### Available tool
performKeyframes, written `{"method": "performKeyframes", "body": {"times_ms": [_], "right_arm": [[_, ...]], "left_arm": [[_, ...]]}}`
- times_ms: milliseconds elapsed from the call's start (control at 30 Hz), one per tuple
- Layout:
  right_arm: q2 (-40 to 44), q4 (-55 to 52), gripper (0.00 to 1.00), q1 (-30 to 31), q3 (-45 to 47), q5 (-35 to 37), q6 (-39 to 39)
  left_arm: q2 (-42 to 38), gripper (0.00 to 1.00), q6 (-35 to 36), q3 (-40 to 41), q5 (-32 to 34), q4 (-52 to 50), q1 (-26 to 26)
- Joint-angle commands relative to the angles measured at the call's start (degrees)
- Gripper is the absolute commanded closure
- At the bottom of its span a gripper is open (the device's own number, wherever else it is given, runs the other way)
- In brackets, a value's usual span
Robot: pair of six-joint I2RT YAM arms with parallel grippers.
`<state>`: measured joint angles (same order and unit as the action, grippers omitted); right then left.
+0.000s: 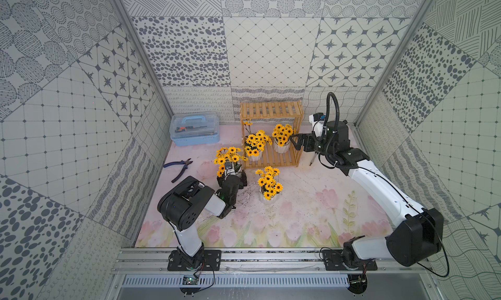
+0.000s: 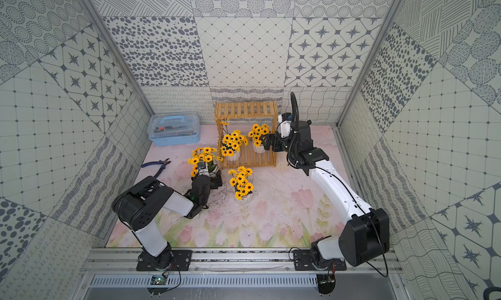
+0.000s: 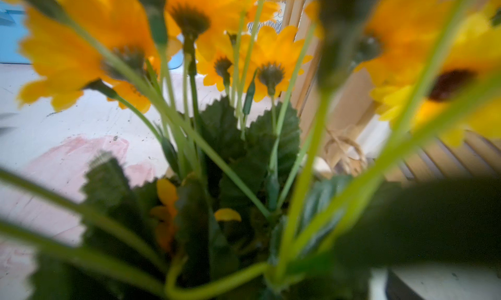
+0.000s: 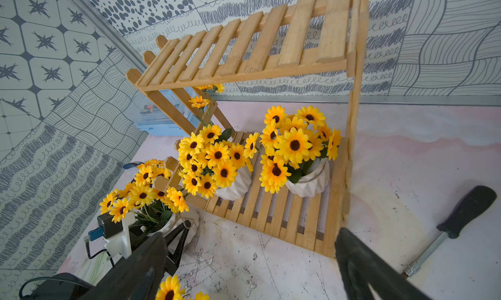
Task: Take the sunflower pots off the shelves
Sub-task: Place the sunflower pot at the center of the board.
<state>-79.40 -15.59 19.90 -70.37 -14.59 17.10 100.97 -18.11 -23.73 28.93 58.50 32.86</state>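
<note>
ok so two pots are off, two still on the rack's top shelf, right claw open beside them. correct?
No. Both shelved pots stand on the bottom shelf, not the top shelf; the right wrist view shows it. Rest holds.

shelves (image 4: pixel 244 49): pale matt wood | pots (image 4: pixel 311 184): white glazed ceramic | toolbox (image 1: pixel 195 140): clear and blue plastic

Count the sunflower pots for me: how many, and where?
4 pots. Two stand on the rack's lower shelf; one is on the table in front of the rack; one on the table beside it, nearer the pliers. None appears hidden.
</note>
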Motion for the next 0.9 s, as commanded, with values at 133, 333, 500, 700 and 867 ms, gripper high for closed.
{"method": "performKeyframes", "body": {"times_ms": [133,333,500,700,867], "right_arm": [[1.66,1.62,0.02,0.22,0.12,-0.45,0.05],[1.88,1.5,0.02,0.23,0.06,-0.48,-0.16],[2.02,1.36,0.02,0.23,0.05,-0.55,-0.28],[2.06,1.34,0.02,0.23,0.14,-0.44,-0.46],[1.91,1.37,0.02,0.18,0.06,-0.58,-0.49]], "left_arm": [[-0.42,0.68,-5.06,-0.73,3.22,-16.87,0.25],[-1.68,0.6,-6.32,-2.98,1.9,-23.54,0.35],[-2.94,0.52,-8.46,-4.1,3.3,-28.16,0.32],[-3.67,0.5,-10.81,-5.91,5.0,-34.23,0.52],[-3.83,0.44,-12.34,-7.19,7.76,-38.41,1.3]]}}
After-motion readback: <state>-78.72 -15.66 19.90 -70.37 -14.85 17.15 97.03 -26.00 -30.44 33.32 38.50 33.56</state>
